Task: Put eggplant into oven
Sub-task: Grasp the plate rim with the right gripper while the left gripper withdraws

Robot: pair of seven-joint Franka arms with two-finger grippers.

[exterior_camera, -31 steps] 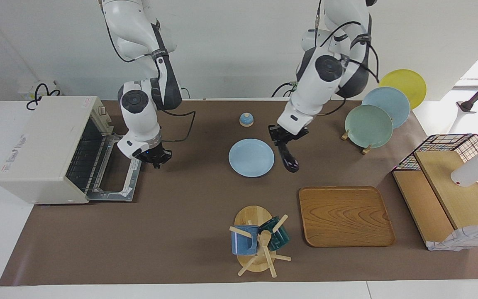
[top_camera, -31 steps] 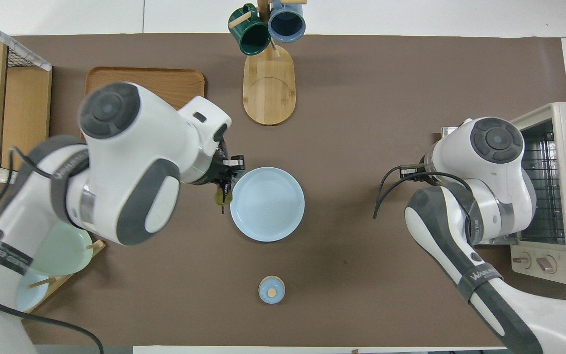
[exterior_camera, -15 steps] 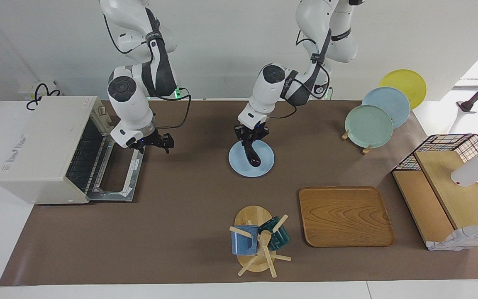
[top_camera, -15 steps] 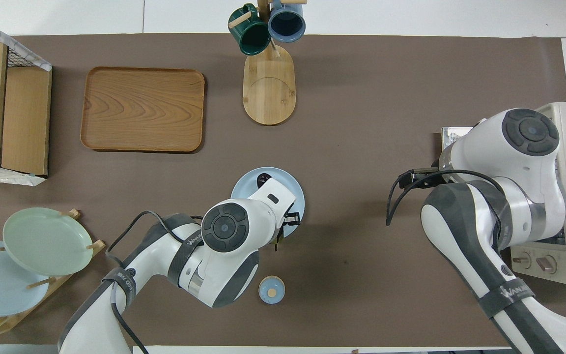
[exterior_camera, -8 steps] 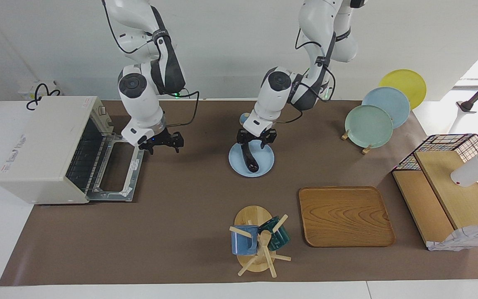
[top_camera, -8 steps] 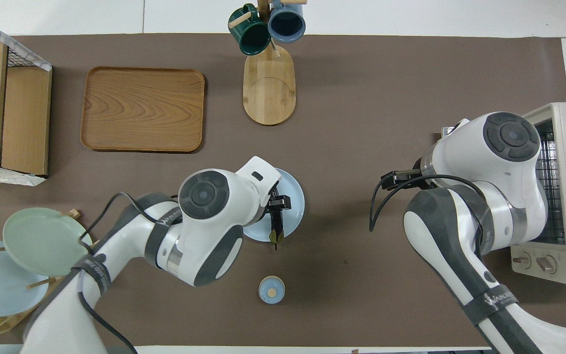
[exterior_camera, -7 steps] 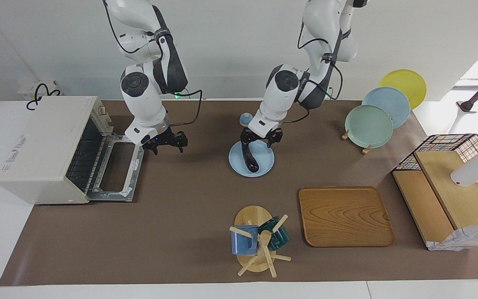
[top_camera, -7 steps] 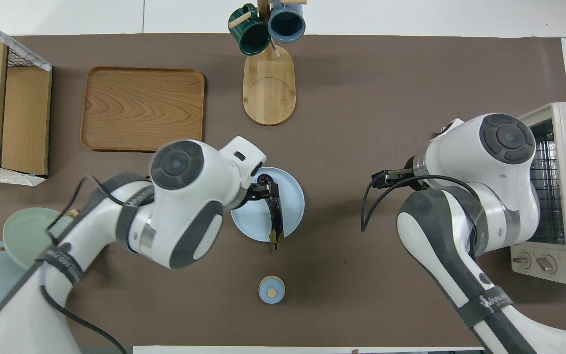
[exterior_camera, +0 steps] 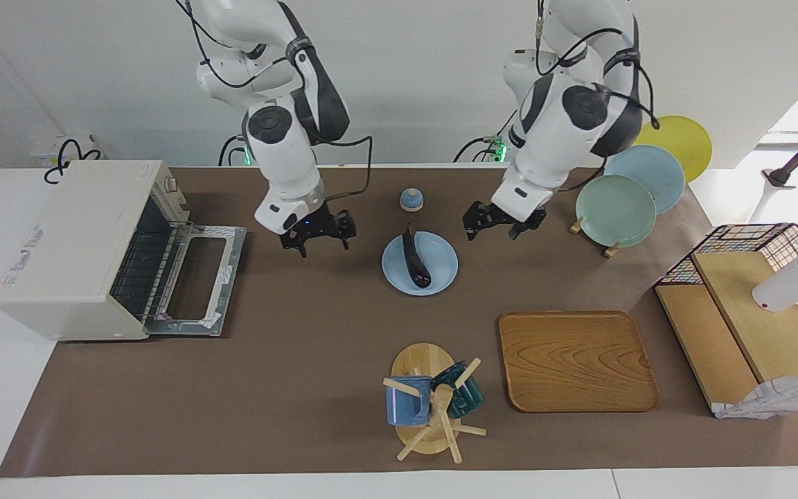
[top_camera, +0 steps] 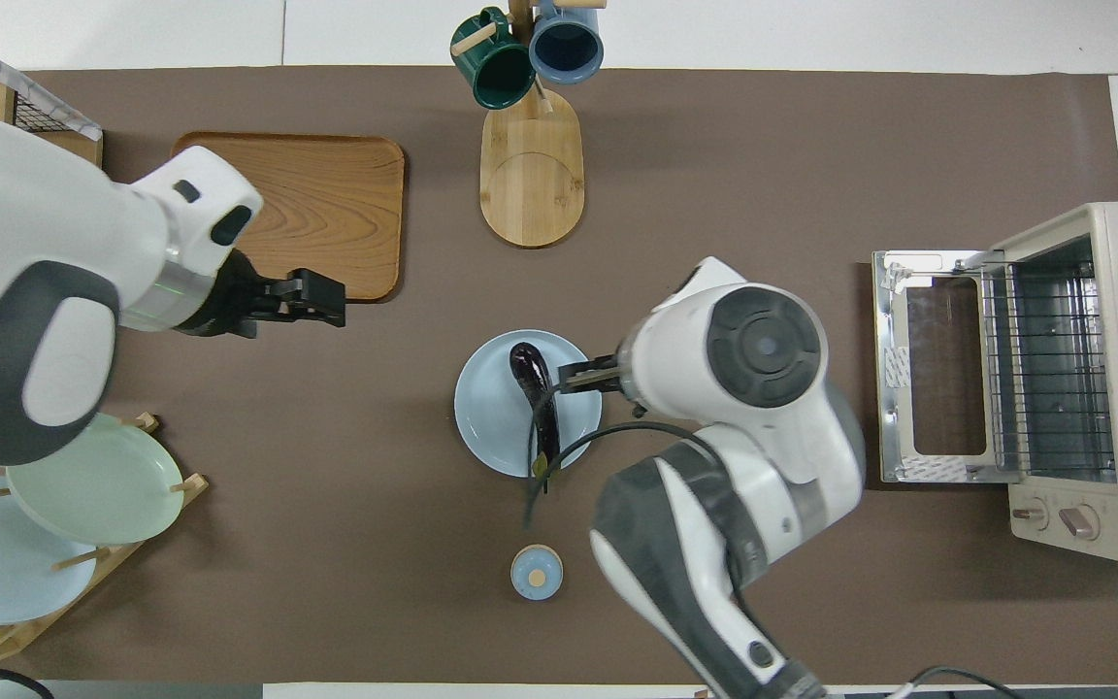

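right gripper spread wide, empty, up between oven and plate. left gripper released too, raised well left of plate. eggplant lying on plate, stem nearer robots. oven door down. likely risk: glossy skin slipping from pinch, rolling off plate.
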